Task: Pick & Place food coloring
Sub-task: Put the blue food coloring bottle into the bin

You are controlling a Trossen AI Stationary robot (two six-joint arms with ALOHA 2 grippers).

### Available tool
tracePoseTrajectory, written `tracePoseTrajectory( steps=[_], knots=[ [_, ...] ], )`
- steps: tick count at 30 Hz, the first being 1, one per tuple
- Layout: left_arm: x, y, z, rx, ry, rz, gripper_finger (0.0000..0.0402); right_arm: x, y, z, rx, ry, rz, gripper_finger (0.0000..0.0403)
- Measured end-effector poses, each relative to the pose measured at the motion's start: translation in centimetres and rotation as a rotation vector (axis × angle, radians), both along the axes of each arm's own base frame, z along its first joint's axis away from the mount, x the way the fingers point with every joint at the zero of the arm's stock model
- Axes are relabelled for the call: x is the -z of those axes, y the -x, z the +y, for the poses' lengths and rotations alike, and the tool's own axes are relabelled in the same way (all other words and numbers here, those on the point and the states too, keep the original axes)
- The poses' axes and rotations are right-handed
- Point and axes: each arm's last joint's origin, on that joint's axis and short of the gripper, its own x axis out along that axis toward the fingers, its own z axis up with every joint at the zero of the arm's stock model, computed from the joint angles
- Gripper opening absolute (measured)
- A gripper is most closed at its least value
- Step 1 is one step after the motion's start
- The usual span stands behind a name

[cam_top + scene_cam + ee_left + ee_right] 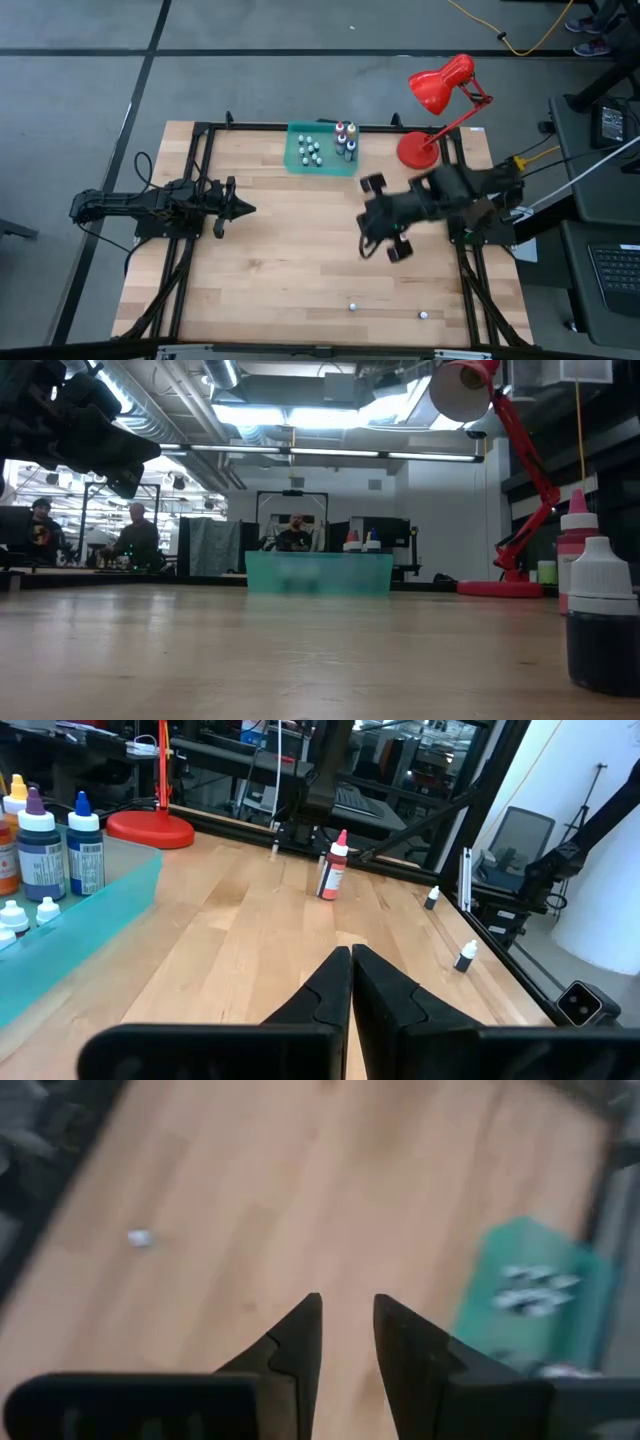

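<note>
Over the tabletop's [300, 260] left edge, in the high view, the left arm lies stretched toward the middle, its left gripper [243, 209] pointed and pressed together with nothing in it. The right arm reaches in from the right edge, and its right gripper [385, 235] hangs above the bare wood right of centre, fingers slightly apart and empty. Near the far edge sits a teal tray [300, 160] holding the food coloring [345, 138]: taller coloured bottles at its right end, small pale ones to their left. Two stray small bottles [352, 305] lie close to the near edge, well apart from the tray. A red desk lamp [440, 90] stands at the far right corner.

In the low view, the tray shows far across the wood, the lamp rises on the right, and two bottles stand very close to the lens at the right edge, a dark one with a white cap in front of a pink one. An arm shows dark at the upper left. People sit in the room behind.

In the left wrist view, the closed fingers [330, 995] point across the tabletop toward an upright pink bottle [333, 867] and two tiny bottles near the frame rail.

In the right wrist view, the two fingers [300, 1345] stand a narrow gap apart above bare wood, the tray blurred beyond.
</note>
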Motion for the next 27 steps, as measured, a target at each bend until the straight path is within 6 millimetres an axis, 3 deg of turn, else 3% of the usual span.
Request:
tracePoseTrajectory(
  steps=[4, 8, 15, 23, 27],
  knots=[
    [0.0, 0.0, 0.0, 0.0, 0.0, 0.0, 0.0006, 1.4, 0.8, 2.6, 0.026, -0.124, 0.091, 0.0096],
    [0.0, 0.0, 0.0, 0.0, 0.0, 0.0, 0.0006, 4.5, 1.5, 5.8, 0.0, -0.12, 0.19, 0.0096],
    [0.0, 0.0, 0.0, 0.0, 0.0, 0.0, 0.001, 8.7, 3.6, 11.3, -0.108, -0.191, 0.021, 0.009],
    [0.0, 0.0, 0.0, 0.0, 0.0, 0.0, 0.0007, 18.3, 4.6, 14.1, -0.044, -0.308, -0.003, 0.0087],
    [0.0, 0.0, 0.0, 0.0, 0.0, 0.0, 0.0006, 21.1, 4.0, 13.8, 0.011, -0.348, -0.022, 0.0091]
  ],
)
